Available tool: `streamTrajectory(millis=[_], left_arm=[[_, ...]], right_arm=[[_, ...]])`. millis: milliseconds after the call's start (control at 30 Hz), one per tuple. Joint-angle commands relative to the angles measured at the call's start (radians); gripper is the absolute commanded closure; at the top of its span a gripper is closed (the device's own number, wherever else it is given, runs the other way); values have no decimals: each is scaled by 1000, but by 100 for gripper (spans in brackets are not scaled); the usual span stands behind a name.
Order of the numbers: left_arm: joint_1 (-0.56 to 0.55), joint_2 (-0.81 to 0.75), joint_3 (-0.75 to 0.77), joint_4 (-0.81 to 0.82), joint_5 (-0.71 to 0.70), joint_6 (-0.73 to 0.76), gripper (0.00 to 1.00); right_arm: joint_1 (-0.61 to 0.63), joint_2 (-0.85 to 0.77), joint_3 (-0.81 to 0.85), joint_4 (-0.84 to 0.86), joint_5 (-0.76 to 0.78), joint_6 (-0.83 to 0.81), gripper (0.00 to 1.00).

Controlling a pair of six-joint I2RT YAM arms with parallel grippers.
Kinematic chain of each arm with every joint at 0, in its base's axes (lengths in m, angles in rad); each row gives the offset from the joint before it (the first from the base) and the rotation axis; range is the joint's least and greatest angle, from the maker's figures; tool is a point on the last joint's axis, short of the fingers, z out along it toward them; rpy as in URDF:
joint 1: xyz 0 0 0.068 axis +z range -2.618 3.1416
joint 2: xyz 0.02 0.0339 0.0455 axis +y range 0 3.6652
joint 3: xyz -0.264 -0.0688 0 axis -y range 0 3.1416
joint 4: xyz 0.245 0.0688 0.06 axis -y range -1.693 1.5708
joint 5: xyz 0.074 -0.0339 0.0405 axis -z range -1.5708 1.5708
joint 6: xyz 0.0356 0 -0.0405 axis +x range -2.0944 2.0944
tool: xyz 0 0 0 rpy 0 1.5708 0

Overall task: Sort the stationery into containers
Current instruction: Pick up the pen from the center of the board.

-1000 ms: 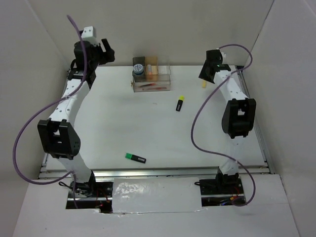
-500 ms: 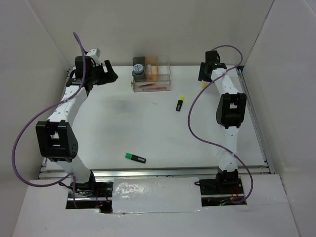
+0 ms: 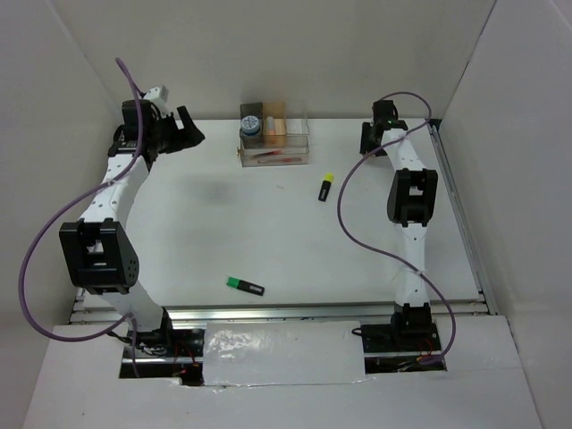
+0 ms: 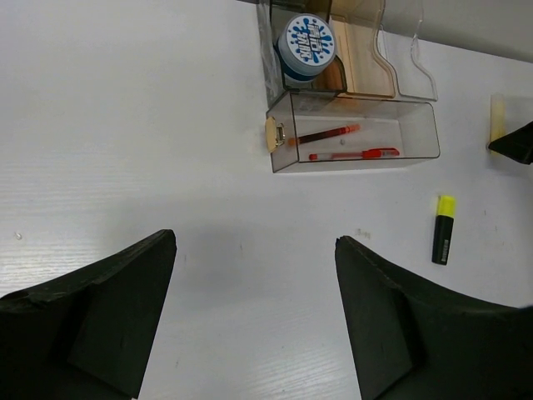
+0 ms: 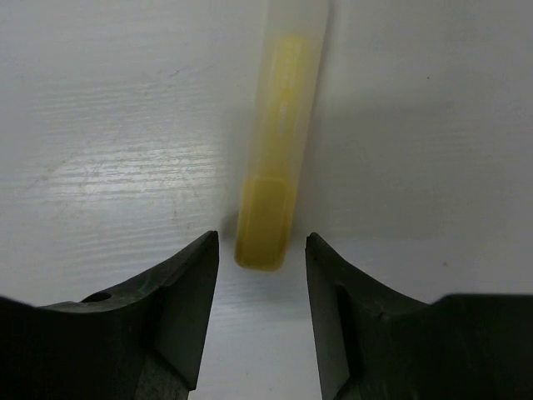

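Observation:
The clear organiser (image 3: 284,148) stands at the far middle of the table; it also shows in the left wrist view (image 4: 420,137). Two red pens (image 4: 354,153) lie in its front tray and the blue-grey tin (image 4: 309,42) sits in a rear compartment. A yellow-ended highlighter (image 3: 325,187) lies right of it and a green-ended highlighter (image 3: 244,285) near the front. My right gripper (image 5: 261,240) is open and low at the far right. The near end of the pale yellow stick (image 5: 279,150) lies between its fingertips, untouched. My left gripper (image 4: 255,243) is open and empty, high at the far left.
White walls close the table at the back and on both sides. The right arm (image 3: 411,197) stretches along the right side, and the left arm (image 3: 112,192) along the left. Purple cables loop beside both arms.
My right gripper has come down to the table over the pale yellow stick. My left gripper has moved lower at the far left.

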Motion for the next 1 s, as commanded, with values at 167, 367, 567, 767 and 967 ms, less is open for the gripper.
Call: streamTrajectory(millis=[167, 367, 567, 767, 967], left_arm=[[43, -52, -6, 8, 60, -37, 10], [69, -53, 7, -9, 85, -44, 10], [79, -65, -12, 2, 91, -37, 9], [76, -107, -91, 34, 96, -22, 9], [63, -188, -187, 64, 82, 21, 10]], right_arm=[[27, 29, 52, -58, 32, -34, 52], [26, 28, 46, -54, 26, -35, 74], [24, 25, 49, -78, 25, -37, 100], [41, -162, -190, -11, 14, -90, 100], [104, -377, -246, -41, -15, -120, 100]])
